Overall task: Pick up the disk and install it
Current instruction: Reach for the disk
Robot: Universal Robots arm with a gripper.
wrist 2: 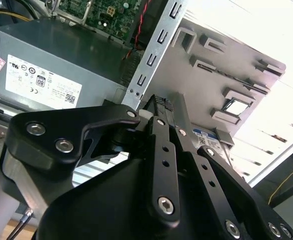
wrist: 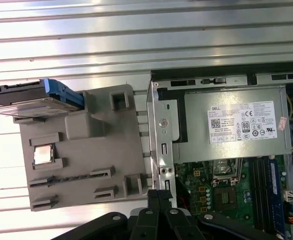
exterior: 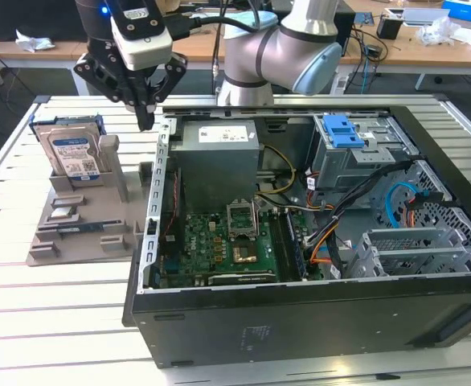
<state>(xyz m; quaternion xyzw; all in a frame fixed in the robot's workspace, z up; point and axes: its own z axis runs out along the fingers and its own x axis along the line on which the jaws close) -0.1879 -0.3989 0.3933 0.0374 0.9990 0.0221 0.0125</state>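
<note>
Exterior view: our gripper (exterior: 145,119) hangs pinched closed and empty above the gap between the grey holder (exterior: 83,241) and the computer case (exterior: 300,314); the disk (exterior: 73,153) stands upright in that holder; second wrist view: our fingertips (wrist 2: 162,106) meet; first wrist view: the disk (wrist: 34,100) sits at the holder's (wrist: 86,150) corner, apart from our gripper (wrist: 159,194).

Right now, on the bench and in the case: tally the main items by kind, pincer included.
disk: 1
grey holder: 1
computer case: 1
power supply: 1
blue bracket: 1
pincer: 1
Total: 6
</note>
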